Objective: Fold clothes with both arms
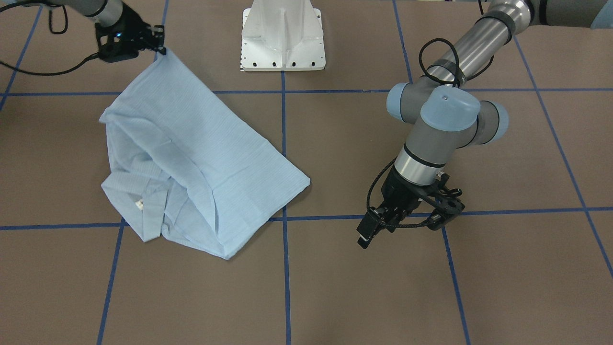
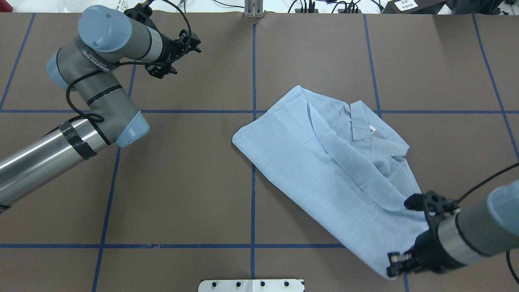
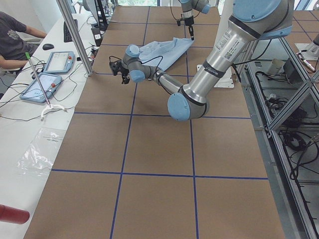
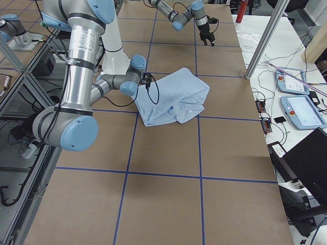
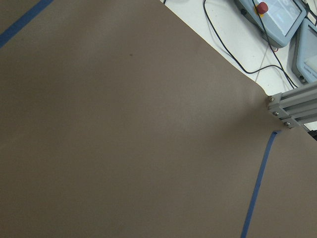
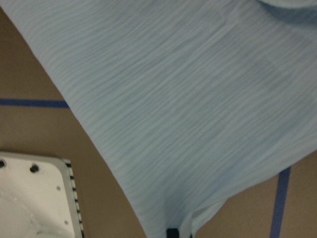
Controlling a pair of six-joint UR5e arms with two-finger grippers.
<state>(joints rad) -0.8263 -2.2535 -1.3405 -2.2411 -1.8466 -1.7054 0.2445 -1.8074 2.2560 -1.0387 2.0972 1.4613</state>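
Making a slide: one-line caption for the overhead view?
Right gripper holds a corner of the folded blue shirt; left gripper hovers far from it.

overhead/front opposed, steep, share shirt (image 1: 201, 143) | sides along table (image 3: 159, 149) | wrists close

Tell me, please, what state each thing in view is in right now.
Thin light-blue striped shirt: partly folded on the brown table, one corner raised.
Small white neck tag: exposed, facing up.
Right arm's black two-finger gripper: shut on the shirt's raised corner.
Left arm's black two-finger gripper: empty, over bare table, apart from the shirt; open.
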